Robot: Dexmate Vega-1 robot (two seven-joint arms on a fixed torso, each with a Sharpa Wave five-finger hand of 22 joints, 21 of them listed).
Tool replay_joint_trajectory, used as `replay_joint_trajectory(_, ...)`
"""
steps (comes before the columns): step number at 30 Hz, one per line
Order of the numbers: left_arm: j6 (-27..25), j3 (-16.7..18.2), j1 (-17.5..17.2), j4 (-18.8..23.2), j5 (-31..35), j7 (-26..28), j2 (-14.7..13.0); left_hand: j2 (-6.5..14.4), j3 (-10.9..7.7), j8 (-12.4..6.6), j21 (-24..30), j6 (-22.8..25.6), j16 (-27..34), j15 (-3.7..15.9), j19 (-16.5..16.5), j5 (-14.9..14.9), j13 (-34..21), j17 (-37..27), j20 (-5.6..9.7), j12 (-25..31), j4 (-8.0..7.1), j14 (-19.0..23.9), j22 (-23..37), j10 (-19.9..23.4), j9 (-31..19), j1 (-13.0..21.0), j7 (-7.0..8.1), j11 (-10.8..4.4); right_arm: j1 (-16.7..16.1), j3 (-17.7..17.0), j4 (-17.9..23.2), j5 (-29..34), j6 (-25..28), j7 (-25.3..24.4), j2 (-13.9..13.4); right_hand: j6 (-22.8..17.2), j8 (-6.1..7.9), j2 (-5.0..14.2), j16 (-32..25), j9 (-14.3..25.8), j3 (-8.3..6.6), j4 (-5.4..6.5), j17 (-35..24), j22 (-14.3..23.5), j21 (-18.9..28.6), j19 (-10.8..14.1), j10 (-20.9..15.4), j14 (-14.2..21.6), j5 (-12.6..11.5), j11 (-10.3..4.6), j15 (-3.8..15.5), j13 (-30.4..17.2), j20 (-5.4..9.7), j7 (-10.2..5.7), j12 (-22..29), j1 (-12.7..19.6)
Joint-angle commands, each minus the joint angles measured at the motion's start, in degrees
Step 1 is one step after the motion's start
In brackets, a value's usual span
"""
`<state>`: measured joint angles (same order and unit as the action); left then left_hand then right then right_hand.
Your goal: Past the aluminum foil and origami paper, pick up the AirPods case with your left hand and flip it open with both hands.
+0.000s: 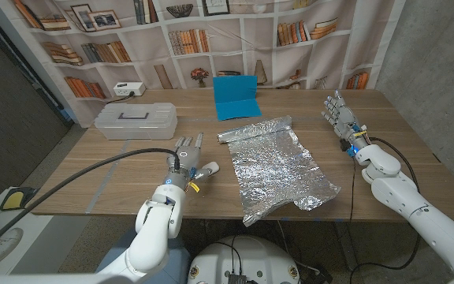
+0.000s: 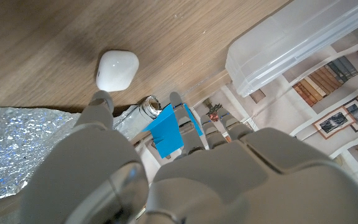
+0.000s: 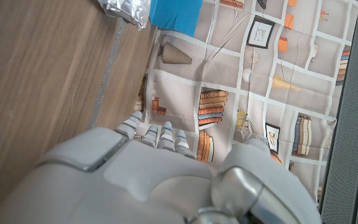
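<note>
From the head camera, a crinkled sheet of foil [image 1: 276, 164] covers the middle of the table [image 1: 400, 142], with a blue folded paper [image 1: 236, 96] beyond it near the far edge and a clear plastic box [image 1: 135, 120] to the far left. The left hand [image 1: 187, 162] sits just left of the foil, fingers spread, holding nothing; the case is hidden here. The right hand [image 1: 340, 114] stands upright on the right, fingers apart and empty. In the left wrist view, the white case [image 2: 117, 70] lies on bare wood just past a fingertip [image 2: 100, 99], next to the foil's edge [image 2: 11, 140]. The right wrist view shows its hand [image 3: 148, 168] over bare wood, the foil's corner [image 3: 126, 9] cut off.
</note>
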<state>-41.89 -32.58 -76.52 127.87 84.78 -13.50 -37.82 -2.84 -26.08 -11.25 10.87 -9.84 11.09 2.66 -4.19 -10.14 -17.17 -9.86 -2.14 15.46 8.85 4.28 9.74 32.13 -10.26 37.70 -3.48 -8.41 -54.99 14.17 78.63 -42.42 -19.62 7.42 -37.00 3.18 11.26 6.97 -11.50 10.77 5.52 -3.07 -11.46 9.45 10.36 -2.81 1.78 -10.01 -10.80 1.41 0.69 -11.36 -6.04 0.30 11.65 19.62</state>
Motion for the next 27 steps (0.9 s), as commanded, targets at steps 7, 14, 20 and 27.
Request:
replay_joint_trajectory(7,-1.2,-0.5,-0.6,-1.0,1.3,-0.6,2.4,0.3,0.02,-0.23,0.1,-0.7,0.0,-0.02,-0.3,0.1,-0.2,-0.2,-0.23,0.0,-0.13,0.3,0.1,0.6,-0.1,0.0,-0.06,-0.13,0.1,0.0,-0.8,-0.4,0.2,0.6,0.2,-0.1,0.27,-0.23,-0.3,0.3,-0.31,-0.09,-0.1,0.3,0.4,0.0,0.0,-1.9,0.0,-0.44,0.31,-0.1,-0.45,-0.26,0.1,-0.2)
replay_joint_trajectory(14,-1.5,-0.7,-0.3,-1.8,1.1,-0.6,3.0,0.4,0.01,-0.13,0.1,-0.8,0.1,-0.06,-0.4,0.1,-0.3,-0.2,-0.26,-0.1,-0.11,0.7,0.1,0.6,-0.1,0.0,-0.18,-0.08,-0.4,-0.2,-0.2,-0.5,0.7,0.3,-0.2,-0.1,0.26,-0.08,-0.3,0.3,-0.47,-0.14,-0.1,0.3,0.4,0.0,0.1,-1.9,0.0,-0.38,0.34,-0.1,-0.43,-0.33,0.1,-0.2)
replay_joint_trajectory(20,-1.8,-1.0,0.1,-2.7,0.7,-0.3,3.3,0.4,-0.01,-0.11,0.1,-0.7,0.1,-0.15,-0.4,0.1,-0.4,-0.2,-0.26,-0.2,-0.10,0.6,0.1,0.5,-0.1,0.1,-0.12,-0.02,-0.5,-0.2,-0.1,-0.5,1.0,0.2,-0.3,0.0,0.22,-0.06,-0.2,0.3,-0.54,-0.20,-0.1,0.3,0.4,0.0,0.1,-1.9,0.0,-0.35,0.26,-0.1,-0.49,-0.29,0.1,-0.1)
replay_joint_trajectory(27,-2.0,-1.3,0.6,-3.3,-0.1,-0.1,2.9,0.5,-0.01,-0.17,0.1,-0.4,0.1,-0.25,-0.4,0.1,-0.4,-0.2,-0.31,-0.2,-0.11,0.8,0.1,0.8,-0.1,0.1,-0.02,0.01,-0.1,0.1,-0.5,-0.6,1.0,0.6,0.0,0.0,0.20,-0.04,-0.2,0.3,-0.62,-0.26,-0.1,0.3,0.4,-0.1,0.0,-1.9,0.0,-0.37,0.33,-0.1,-0.51,-0.28,0.1,-0.1)
